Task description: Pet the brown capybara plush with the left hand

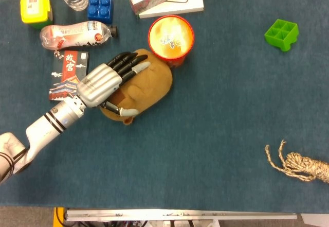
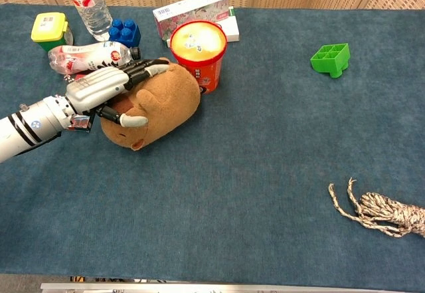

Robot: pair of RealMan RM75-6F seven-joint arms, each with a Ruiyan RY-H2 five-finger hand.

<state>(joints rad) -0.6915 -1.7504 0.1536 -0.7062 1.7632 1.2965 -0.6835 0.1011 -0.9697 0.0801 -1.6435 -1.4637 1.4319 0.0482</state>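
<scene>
The brown capybara plush (image 1: 146, 85) (image 2: 166, 103) lies on the blue table just left of and below the red cup. My left hand (image 1: 105, 83) (image 2: 106, 90) rests flat on the plush's left end, fingers stretched out over its top and thumb against its near side. The hand holds nothing. Its palm hides part of the plush. My right hand appears in neither view.
A red cup (image 1: 170, 37) stands touching the plush's far right. Behind the hand lie a plastic bottle (image 1: 77, 35), a card box (image 1: 69, 75), a blue brick (image 1: 99, 6) and a yellow box (image 1: 35, 6). A green tray (image 1: 281, 34) and a rope (image 1: 300, 166) sit at right.
</scene>
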